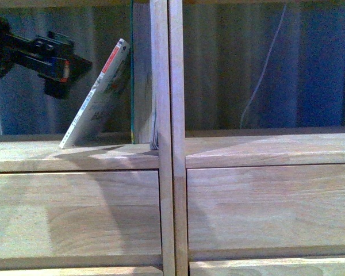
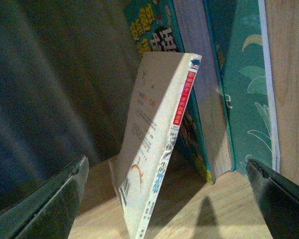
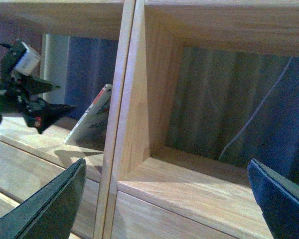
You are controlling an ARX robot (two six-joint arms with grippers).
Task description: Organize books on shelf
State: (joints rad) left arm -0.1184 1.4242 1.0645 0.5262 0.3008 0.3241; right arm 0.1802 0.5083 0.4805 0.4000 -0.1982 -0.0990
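Observation:
A thin white paperback (image 1: 98, 98) with a red-and-white spine leans to the right in the shelf's (image 1: 168, 172) left compartment. Its top rests against a thicker teal book (image 1: 141, 75) that stands upright by the centre divider. My left gripper (image 1: 60, 66) hovers open to the left of the leaning book, near its top and apart from it. In the left wrist view the white paperback (image 2: 154, 149) and the teal book (image 2: 209, 99) lie ahead between the spread fingers (image 2: 50, 204). My right gripper (image 3: 165, 167) is open and holds nothing in front of the bare right compartment.
A thin white cable (image 1: 264, 69) hangs against the bluish-grey curtain behind the right compartment. Plain drawer fronts (image 1: 75, 213) run below both compartments. A second green illustrated cover (image 2: 246, 84) stands between the teal book and the divider.

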